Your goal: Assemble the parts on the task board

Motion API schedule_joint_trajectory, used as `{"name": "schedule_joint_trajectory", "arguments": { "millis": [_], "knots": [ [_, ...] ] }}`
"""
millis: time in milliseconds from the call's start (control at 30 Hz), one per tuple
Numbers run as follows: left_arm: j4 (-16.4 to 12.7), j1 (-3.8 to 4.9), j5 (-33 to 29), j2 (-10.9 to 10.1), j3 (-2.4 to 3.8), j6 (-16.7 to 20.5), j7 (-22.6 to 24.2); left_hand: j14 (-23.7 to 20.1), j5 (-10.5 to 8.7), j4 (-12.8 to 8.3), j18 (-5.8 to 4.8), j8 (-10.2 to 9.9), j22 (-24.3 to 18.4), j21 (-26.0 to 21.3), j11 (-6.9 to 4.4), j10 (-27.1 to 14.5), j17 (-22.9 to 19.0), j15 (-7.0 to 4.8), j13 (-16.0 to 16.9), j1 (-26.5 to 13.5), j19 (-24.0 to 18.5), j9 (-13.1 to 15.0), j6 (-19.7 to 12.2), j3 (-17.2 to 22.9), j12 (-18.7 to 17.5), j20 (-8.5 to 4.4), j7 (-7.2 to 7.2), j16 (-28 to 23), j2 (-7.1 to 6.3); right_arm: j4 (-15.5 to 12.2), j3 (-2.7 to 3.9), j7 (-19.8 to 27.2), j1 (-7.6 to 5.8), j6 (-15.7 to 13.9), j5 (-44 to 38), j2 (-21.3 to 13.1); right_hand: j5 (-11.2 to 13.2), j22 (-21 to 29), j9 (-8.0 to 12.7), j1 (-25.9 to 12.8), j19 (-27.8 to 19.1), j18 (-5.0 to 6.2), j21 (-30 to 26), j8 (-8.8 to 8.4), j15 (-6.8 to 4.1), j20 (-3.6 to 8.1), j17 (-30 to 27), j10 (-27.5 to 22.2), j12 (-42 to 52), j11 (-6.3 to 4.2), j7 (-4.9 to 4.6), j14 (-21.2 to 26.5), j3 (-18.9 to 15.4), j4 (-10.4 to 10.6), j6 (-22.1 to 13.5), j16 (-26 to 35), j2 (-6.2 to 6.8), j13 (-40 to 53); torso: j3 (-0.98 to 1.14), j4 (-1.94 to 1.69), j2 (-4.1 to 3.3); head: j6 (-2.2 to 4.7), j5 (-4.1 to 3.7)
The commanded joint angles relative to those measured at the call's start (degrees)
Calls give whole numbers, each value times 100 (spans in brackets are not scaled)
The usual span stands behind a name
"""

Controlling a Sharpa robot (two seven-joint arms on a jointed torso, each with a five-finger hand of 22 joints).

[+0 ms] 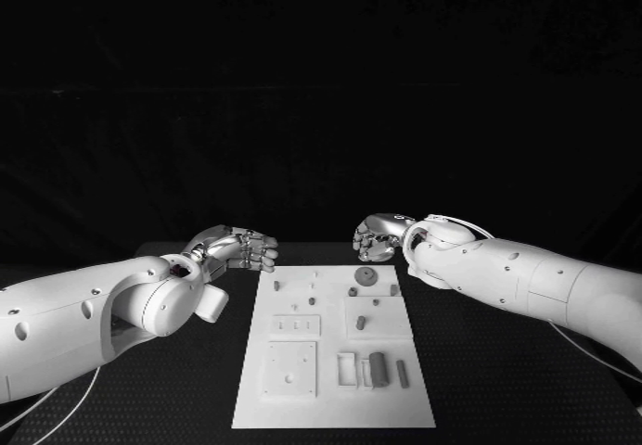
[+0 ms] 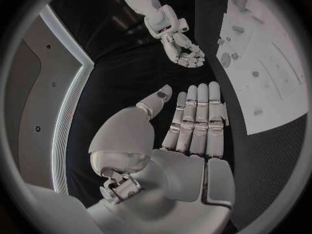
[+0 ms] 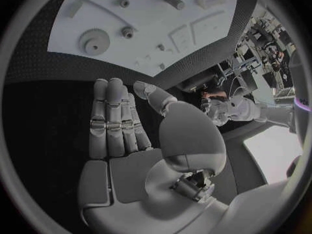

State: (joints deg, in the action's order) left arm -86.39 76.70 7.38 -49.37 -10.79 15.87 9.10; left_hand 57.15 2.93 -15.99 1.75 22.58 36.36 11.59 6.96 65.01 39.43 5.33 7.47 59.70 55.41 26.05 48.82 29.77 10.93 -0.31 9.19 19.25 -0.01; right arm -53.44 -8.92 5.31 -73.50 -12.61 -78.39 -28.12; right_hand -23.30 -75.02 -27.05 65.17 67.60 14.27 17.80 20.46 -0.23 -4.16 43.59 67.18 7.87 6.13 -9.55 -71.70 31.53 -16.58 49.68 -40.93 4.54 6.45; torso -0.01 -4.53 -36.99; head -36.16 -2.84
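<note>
The white task board (image 1: 335, 408) lies lengthwise in the middle of the table. On it are a grey gear (image 1: 365, 274) at the far end, small pegs (image 1: 360, 322) in the middle, and two lying cylinders (image 1: 378, 368) near the front. My left hand (image 1: 238, 248) hovers off the board's far left corner and my right hand (image 1: 380, 235) just beyond its far edge. Both hold nothing. The left wrist view shows my left hand (image 2: 195, 122) with fingers stretched side by side and the thumb apart. My right hand (image 3: 120, 119) looks the same, with the gear (image 3: 95, 40) ahead of it.
Square recessed plates (image 1: 290, 368) sit on the board's left half. Black table (image 1: 508, 389) surrounds the board on both sides. My two white forearms reach in from the left and right edges, above the table beside the board.
</note>
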Motion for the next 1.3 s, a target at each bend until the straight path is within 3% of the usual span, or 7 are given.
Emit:
{"name": "schedule_joint_trajectory", "arguments": {
  "millis": [33, 367, 567, 733, 833, 1300],
  "knots": [
    [-50, 10, 50, 7, 6, -40, 120, 14, 4, 0, 52, -23, 8, 16, 14, 25, 5, 9, -9, -17, 36, -15, 21, -2, -38, 0, 8, 0, -71, -17, -7, -126, 38, 209, -668, 68, -19, -159, -14, 26, 125, 73, 233, -59, -11, 63, 139, 55, -60, -7, -3, -120, -60, 6, 52, -254, 52, -6, -8, -102, -154, 29, -72],
    [-63, 9, 45, 15, 5, -34, 117, 9, 4, 11, 50, -43, 8, 4, 24, 18, 8, 16, -18, -39, 28, -33, 8, -13, -70, 6, 21, -20, -91, -82, -124, -181, 111, 431, -1020, 115, -22, -159, -39, 19, 150, 73, 1081, -166, -16, 222, 456, 83, -181, -8, 1, -145, -58, 11, 82, -1049, 92, -28, -38, -148, -291, 40, -127],
    [-100, 9, 41, -8, 5, -47, 121, 8, 4, 15, 50, -52, 9, 0, 28, 18, 10, 17, -22, -50, 27, -42, 3, -20, -84, 8, 27, -28, -104, -106, -137, -273, 135, 649, -1173, 92, -20, -154, -54, -7, 88, 73, 1231, -180, -17, 225, 445, 104, -200, -9, 9, -105, -40, 16, 98, -1145, 103, -29, -40, -157, -351, 39, -151],
    [-108, 9, 41, -12, 4, -51, 113, 8, 4, 20, 51, -57, 10, -3, 30, 18, 12, 19, -24, -58, 26, -47, 1, -23, -92, 9, 30, -33, -106, -132, -142, -322, 160, 674, -1223, 72, -18, -153, -68, -38, 71, 73, 1346, -184, -23, 236, 436, 125, -208, -15, 17, -89, -36, 22, 116, -1217, 110, -24, -34, -152, -393, 55, -170],
    [-77, 9, 25, -1, 3, -52, 104, 8, 4, 23, 51, -59, 10, -4, 30, 19, 13, 19, -25, -62, 25, -49, 0, -24, -96, 10, 31, -35, -108, -231, -143, -436, 162, 840, -1269, 43, -18, -151, -73, -69, 56, 73, 1397, -192, -22, 239, 427, 128, -215, -15, 14, -74, -39, 32, 115, -1246, 123, -23, -27, -155, -420, 60, -170],
    [-105, 9, 7, -40, 2, -71, 89, 7, 2, 32, 51, -70, 12, -12, 34, 20, 17, 22, -30, -81, 22, -60, -4, -35, -116, 12, 35, -48, -121, -150, -159, -585, 195, 554, -1455, 80, -18, -147, -73, -168, 8, 73, 1571, -261, -14, 251, 401, 85, -270, -5, -23, -32, -27, 67, 35, -1372, 192, -36, -18, -168, -499, 75, -166]
  ]
}}
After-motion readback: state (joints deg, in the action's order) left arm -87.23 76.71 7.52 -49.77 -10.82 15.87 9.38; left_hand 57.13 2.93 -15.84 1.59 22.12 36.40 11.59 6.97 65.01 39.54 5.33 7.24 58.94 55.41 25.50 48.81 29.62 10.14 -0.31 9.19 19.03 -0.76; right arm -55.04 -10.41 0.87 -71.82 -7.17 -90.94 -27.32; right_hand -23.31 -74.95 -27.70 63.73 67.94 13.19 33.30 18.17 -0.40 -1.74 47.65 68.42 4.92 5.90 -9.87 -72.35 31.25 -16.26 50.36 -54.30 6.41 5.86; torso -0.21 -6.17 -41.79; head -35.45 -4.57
